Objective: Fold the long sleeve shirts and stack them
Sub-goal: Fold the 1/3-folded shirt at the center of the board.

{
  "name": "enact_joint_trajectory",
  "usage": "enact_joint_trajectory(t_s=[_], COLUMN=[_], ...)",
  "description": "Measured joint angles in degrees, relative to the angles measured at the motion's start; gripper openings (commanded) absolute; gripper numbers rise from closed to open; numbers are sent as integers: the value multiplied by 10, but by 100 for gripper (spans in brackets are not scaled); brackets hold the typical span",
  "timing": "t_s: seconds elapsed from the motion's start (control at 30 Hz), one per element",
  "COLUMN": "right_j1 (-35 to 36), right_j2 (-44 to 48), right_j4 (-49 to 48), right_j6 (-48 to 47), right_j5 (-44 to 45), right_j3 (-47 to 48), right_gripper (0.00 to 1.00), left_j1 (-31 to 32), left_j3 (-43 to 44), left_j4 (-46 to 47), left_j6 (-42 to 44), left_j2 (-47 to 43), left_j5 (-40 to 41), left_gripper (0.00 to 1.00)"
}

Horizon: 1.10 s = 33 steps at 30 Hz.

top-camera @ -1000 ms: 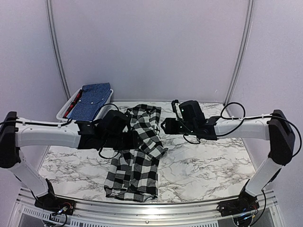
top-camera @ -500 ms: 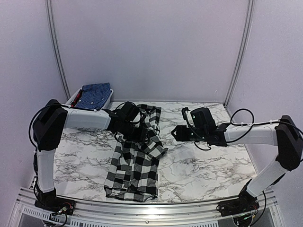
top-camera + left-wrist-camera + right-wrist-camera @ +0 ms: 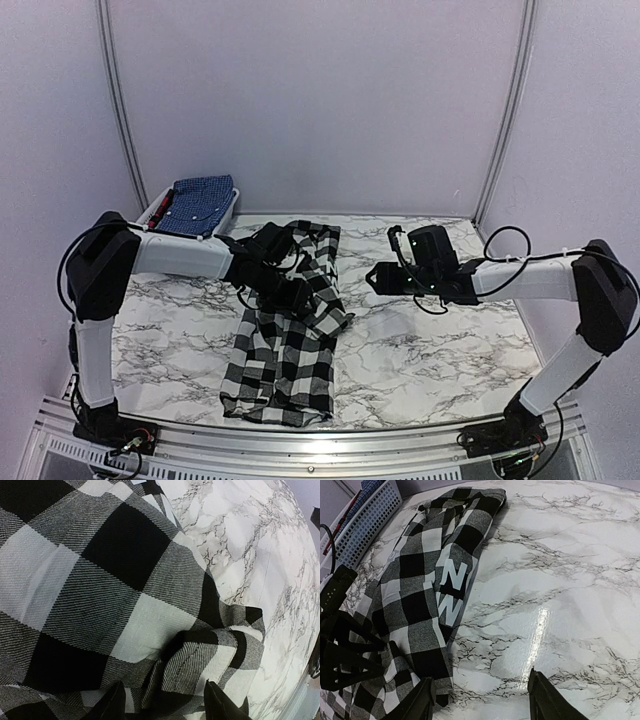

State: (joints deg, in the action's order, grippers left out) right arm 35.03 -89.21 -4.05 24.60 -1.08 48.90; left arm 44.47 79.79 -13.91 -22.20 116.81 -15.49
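One checked shirt point(image 3: 285, 370), long axis near-to-far, leaning right

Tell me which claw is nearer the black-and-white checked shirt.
Left. The left claw sits right over the checked shirt, cloth bunched between its fingers; the right claw hangs off to the shirt's right, above the marble table.
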Motion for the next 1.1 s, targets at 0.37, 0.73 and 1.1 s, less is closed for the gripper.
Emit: enact_joint_trajectory(t_s=[0.37,0.73,1.1], right_j1=[-3,-3,-3], right_j2=[-12,-13,-13], right_j4=[-5,-11,-11], right_j6=[-1,-3,-7], right_j5=[-10,-10,-10], right_j3=[2,2,2], right_gripper=[59,59,60], left_j1=[23,26,26], left_j3=[0,23,181], left_j4=[-6,-79,-245], left_j6=[5,47,213], left_j2=[-2,-65,-163], left_j5=[1,60,133], left_gripper=[27,0,0])
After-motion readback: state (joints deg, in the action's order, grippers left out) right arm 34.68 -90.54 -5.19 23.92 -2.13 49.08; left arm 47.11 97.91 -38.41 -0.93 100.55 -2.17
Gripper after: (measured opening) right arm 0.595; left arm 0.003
